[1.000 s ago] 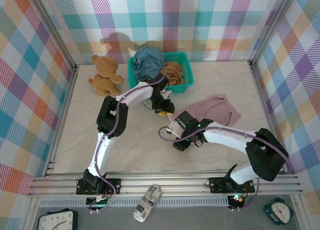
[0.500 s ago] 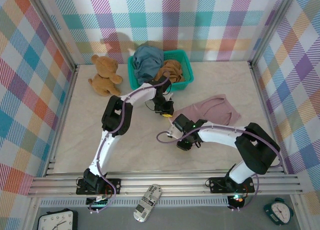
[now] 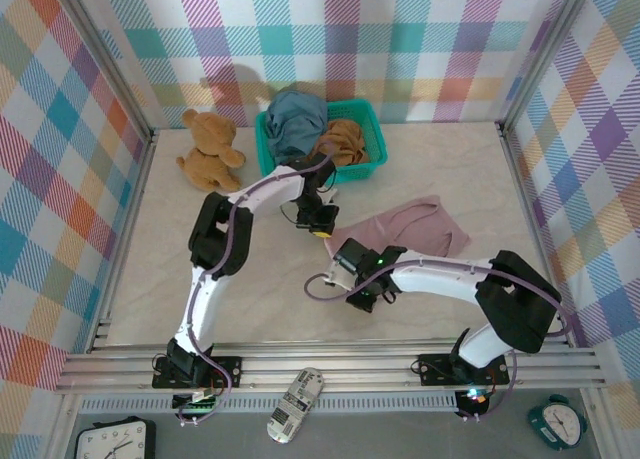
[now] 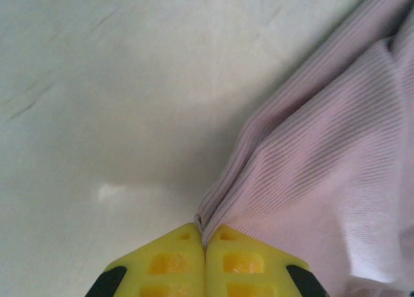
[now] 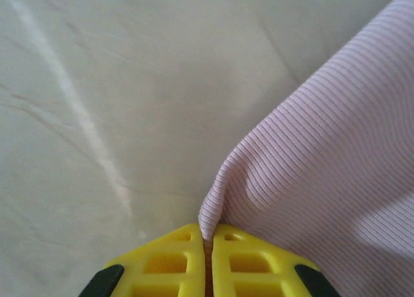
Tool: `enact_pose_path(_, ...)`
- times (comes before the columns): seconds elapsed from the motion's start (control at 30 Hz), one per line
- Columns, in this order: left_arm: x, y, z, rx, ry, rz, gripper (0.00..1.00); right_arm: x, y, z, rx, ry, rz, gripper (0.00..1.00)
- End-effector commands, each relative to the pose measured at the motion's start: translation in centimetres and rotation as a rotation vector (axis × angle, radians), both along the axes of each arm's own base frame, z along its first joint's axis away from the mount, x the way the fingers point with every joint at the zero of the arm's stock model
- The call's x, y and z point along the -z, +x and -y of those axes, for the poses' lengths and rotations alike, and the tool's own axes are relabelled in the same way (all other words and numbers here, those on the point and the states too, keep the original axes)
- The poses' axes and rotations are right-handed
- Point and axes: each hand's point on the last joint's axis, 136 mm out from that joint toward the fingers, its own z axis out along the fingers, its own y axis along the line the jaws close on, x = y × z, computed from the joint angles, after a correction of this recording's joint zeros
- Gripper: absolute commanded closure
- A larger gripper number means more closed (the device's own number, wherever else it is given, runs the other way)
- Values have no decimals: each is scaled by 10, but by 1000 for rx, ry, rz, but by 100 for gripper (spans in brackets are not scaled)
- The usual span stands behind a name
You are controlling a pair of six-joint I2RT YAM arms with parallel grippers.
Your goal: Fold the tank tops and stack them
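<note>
Pinching the dusty pink ribbed cloth tank top (image 3: 420, 224) along its 9 o'clock edge, both grippers are clenched on fabric. The left gripper (image 3: 322, 229) bites the corner toward 11 o'clock of the garment. In its wrist view the yellow fingertips (image 4: 171, 261) meet with a thin fold of pink rib caught between them, and the cloth fans away toward 2 o'clock. The right gripper (image 3: 347, 262) holds the corner toward 8 o'clock, and in its wrist view the yellow pads (image 5: 249, 261) press together on a raised pleat of the top. The rest of the garment lies rumpled on the pale marbled table (image 3: 200, 269), about 3 o'clock from the table's centre, its far edge apart from the right-hand rail. Open table stretches from 6 round to 9 o'clock of the grippers. At 12 o'clock, against the back wall, a teal plastic mesh basket (image 3: 377, 151) holds the slate blue cloth tank top (image 3: 292, 119), heaped over its left rim, and the ochre brown cloth tank top (image 3: 345, 141) beside it. A brown plush teddy bear (image 3: 208, 151) sits at 11 o'clock, just left of the basket, apart from both grippers.
</note>
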Motion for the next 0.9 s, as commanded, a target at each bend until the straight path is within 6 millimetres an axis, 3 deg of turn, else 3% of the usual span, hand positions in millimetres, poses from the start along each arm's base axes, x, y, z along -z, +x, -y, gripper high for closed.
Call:
enact_pose_path(0.0,-35,-2,-39,-39,85,90,100,-11,-19,-31,-34,34,-32,91)
enact_pose_path(0.23,-56,-25,-106,-149,225,125,100,-30,-46,-82,-12,176,-84,91)
enact_pose_path(0.37,-72,-45,-115,-164,210,118,100,-68,-55,-107,19,364,-148,91)
enact_pose_path(0.43,-82,-47,-119,-183,211,139,100,-91,-57,-116,71,495,-267,90)
enact_pose_path(0.57,-104,-39,-115,-210,183,179,100,-122,-58,-114,128,633,-436,90)
enact_pose_path(0.67,-108,-29,-108,-236,159,187,100,-136,-51,-107,205,713,-618,90)
enact_pose_path(0.87,-112,0,-60,-202,80,206,100,-127,-25,-71,321,717,-644,89)
